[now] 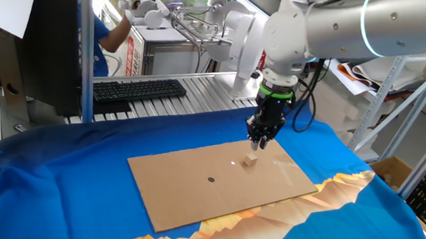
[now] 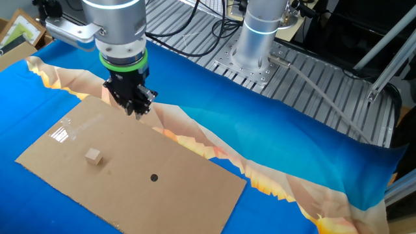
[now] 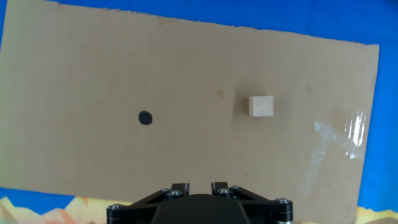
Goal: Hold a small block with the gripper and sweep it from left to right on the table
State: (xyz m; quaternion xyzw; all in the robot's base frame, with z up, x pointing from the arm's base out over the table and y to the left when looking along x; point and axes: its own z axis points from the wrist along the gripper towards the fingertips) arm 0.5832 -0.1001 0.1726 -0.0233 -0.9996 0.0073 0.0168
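Though near block [image 1: 251,160], tool [image 1: 260,142] empty.

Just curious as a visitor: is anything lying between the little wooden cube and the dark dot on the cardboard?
No. In the hand view, only bare cardboard lies between the small block and the dark dot.

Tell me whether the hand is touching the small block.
Apart. The other fixed view shows the hand raised near the cardboard's edge, with bare cardboard between it and the small block.

Robotics lab, slatted metal bench [image 1: 196,98] with keyboard [image 1: 139,89], second robot base [image 2: 259,36], cables [image 2: 195,26], metal shelving [image 1: 396,96]
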